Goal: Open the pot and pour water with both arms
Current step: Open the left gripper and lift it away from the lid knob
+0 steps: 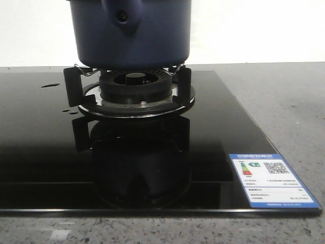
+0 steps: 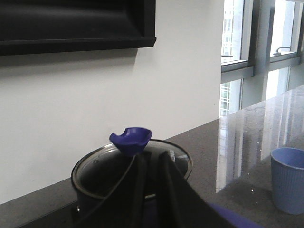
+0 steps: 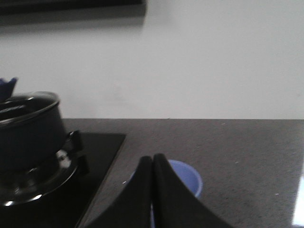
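The pot sits on the burner, glass lid still on. Both jaws are closed and hold nothing. The lid knob is just beyond the left jaws; they must open first, then grasp it.

Navy pot, pale blue ribbed cup (black cooktop).
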Available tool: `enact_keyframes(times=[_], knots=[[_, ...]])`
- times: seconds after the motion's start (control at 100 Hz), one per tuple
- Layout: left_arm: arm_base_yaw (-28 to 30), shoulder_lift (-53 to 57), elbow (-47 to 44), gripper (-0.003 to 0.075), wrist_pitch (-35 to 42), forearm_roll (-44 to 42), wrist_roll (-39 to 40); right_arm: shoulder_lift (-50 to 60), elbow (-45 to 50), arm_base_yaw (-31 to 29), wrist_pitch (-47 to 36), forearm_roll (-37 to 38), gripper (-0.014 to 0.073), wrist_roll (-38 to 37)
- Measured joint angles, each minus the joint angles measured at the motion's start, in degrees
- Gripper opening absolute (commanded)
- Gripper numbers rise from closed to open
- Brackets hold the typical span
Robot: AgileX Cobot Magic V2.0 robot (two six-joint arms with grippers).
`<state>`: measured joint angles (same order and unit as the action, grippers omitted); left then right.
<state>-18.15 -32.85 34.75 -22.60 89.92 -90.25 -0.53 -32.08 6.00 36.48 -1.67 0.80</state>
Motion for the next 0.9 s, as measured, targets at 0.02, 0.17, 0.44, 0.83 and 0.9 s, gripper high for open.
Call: enact_keyframes(times=[0.02,0.17,0.44,0.83,0.9], knots=[[0.0,1.7,-1.3,-0.0019,0.5,0.0,0.1,0.5,0.0,0.3,1.0,-1.7,-0.0074,1.1],[0.0,11.5,-9.3,-0.0019,3.2,0.0,1.6,1.3,0.0,1.5,7.6,-9.2,-0.0074,6.4],[0.0,19.6,-15.2,-0.0019,5.0,0.1,2.1,1.3,0.0,1.6,12.8,-10.9,-0.0074,7.3],[0.0,19.9,-15.4,-0.0019,5.0,0.4,2.3,1.3,0.0,1.6,13.1,-11.2,-0.0074,7.3],[0.0,19.9,-15.4,-0.0019,5.0,0.4,2.3,1.3,0.0,1.6,13.1,-11.2,-0.0074,7.3]])
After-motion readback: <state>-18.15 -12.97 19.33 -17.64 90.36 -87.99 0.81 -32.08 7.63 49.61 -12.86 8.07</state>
